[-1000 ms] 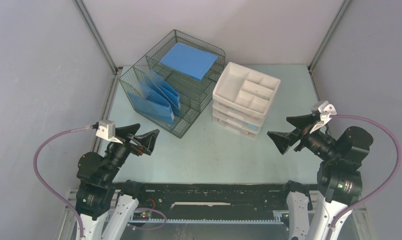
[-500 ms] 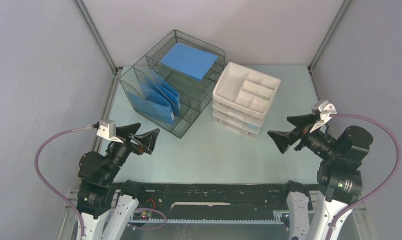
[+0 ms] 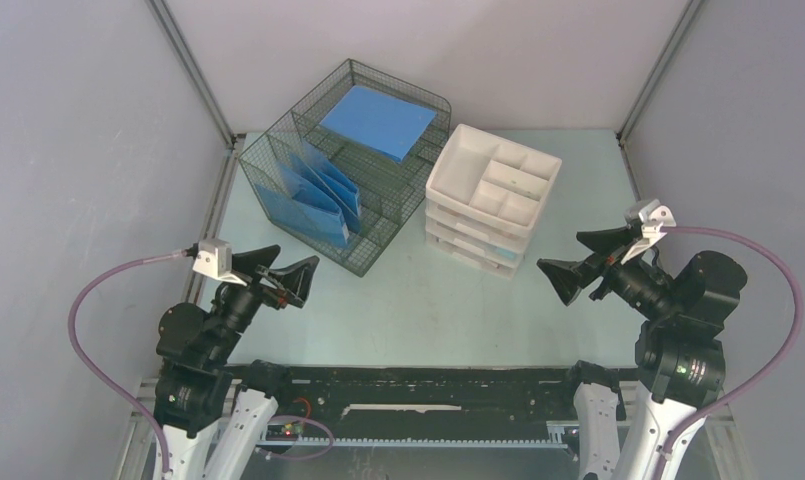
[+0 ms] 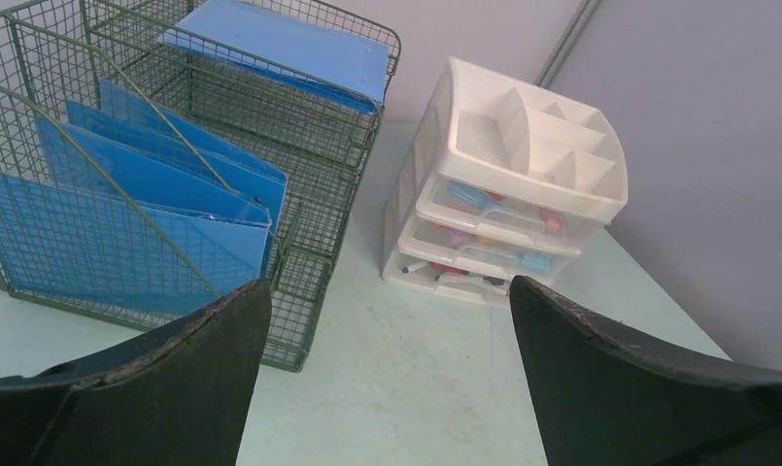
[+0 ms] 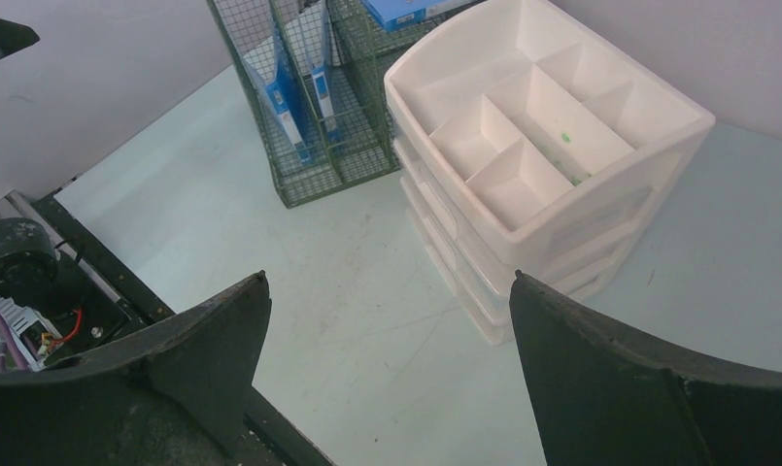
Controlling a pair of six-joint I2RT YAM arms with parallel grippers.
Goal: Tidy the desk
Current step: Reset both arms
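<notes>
The desk [image 3: 408, 300] is a pale mint-green tabletop, also seen in the left wrist view [image 4: 406, 379] and the right wrist view [image 5: 348, 311]. My left gripper [image 3: 290, 270] hovers over the near left of the desk, open and empty, its jaws wide apart in its wrist view [image 4: 387, 301]. My right gripper [image 3: 568, 262] hovers over the near right, open and empty [image 5: 387, 291], just to the right of the white drawer unit.
A dark wire-mesh organizer [image 3: 348, 165] with blue folders [image 3: 313, 195] and a blue pad on top stands at the back left. A white plastic drawer unit [image 3: 490, 195] with a compartment tray on top stands beside it. A black rail [image 3: 408, 385] runs along the near edge.
</notes>
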